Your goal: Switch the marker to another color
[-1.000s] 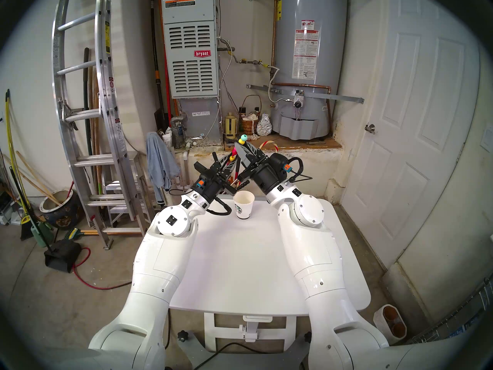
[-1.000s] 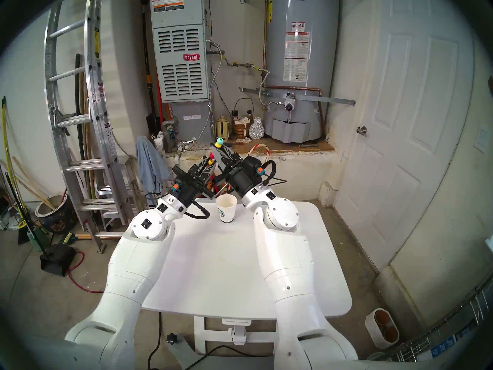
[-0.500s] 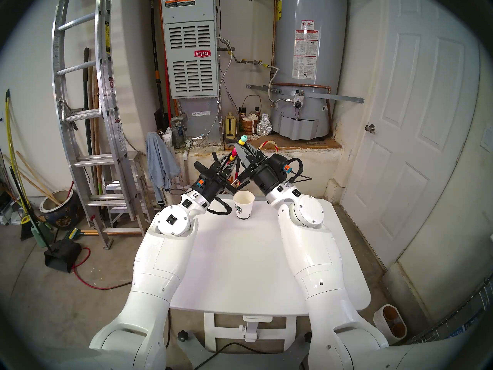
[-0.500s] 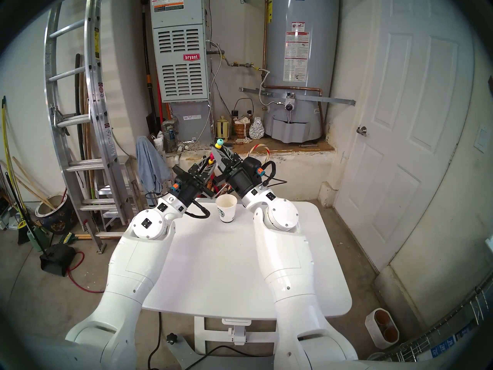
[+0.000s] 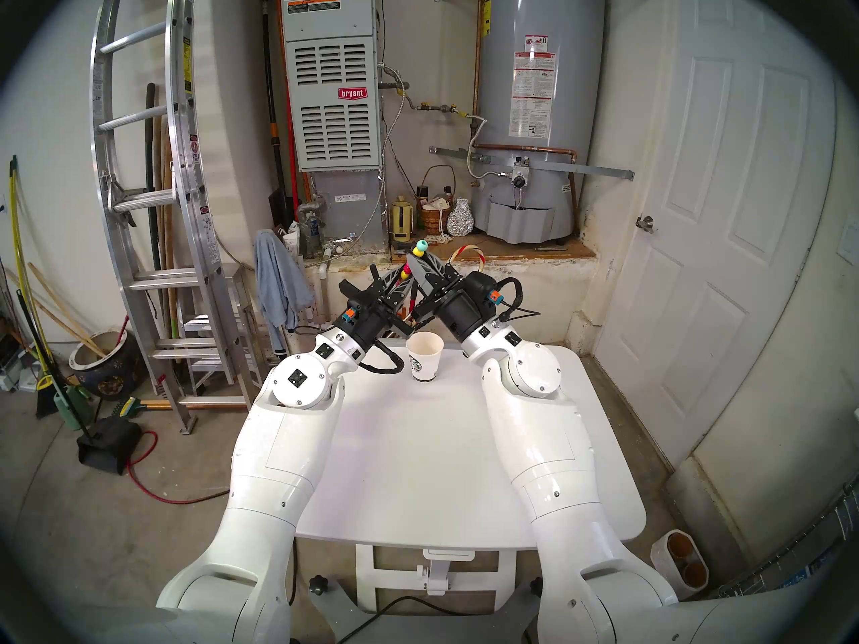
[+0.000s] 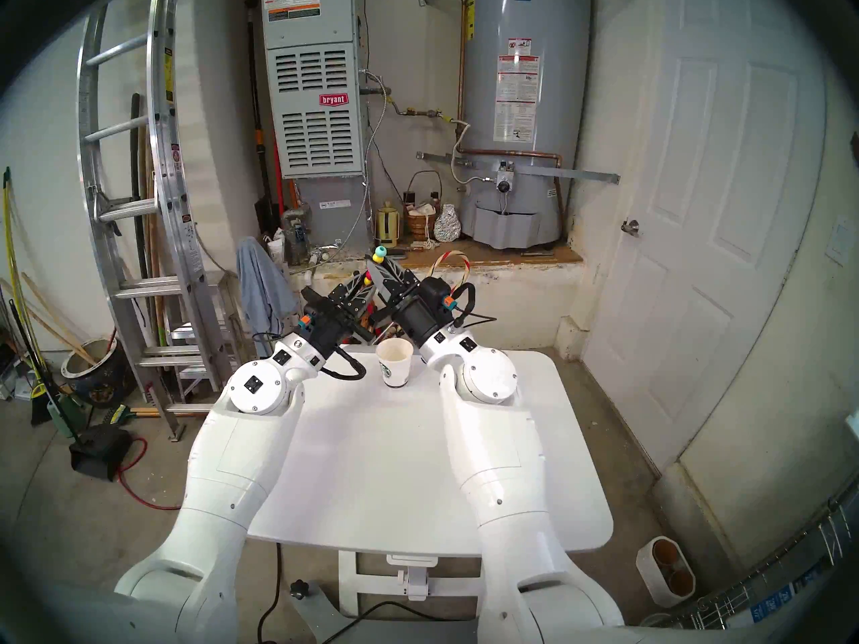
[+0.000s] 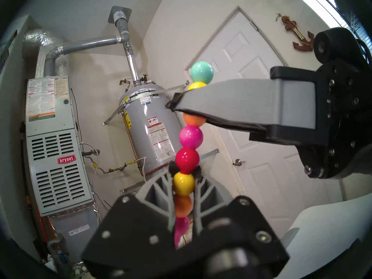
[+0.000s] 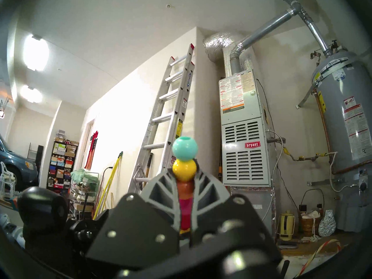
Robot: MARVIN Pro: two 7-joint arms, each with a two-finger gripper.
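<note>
**Both grippers clamped on the beaded marker above the cup**

We take the white paper cup with a green logo point(image 5: 424, 360) as our landmark; it stands upright and open on the white tabletop point(image 5: 446, 466), near the far edge. On the near side of the cup lies only bare tabletop, flanked by our two white forearms.

Just beyond the cup and above it, we hold the marker point(image 7: 188, 149), a slim stick of glossy ball-shaped segments in teal, yellow, orange, pink and red, upright in the air, clear of the table. Our left gripper point(image 7: 184, 177), up and to the left of the cup, is closed on the marker's lower part, with a yellow ball at its fingertips and orange and pink balls running down between its grey ribbed fingers point(image 7: 155, 189). Our right gripper point(image 8: 184, 175), up and to the right of the cup, is closed on the upper part, so that only the teal ball and the yellow one under it stand proud of its tips.

Behind the right gripper, farther from the cup, a red-and-white striped candy cane point(image 5: 467, 252) curves up. Well beyond the cup stand the grey furnace point(image 5: 332, 94) and the grey cylindrical water heater point(image 5: 534, 104).
</note>
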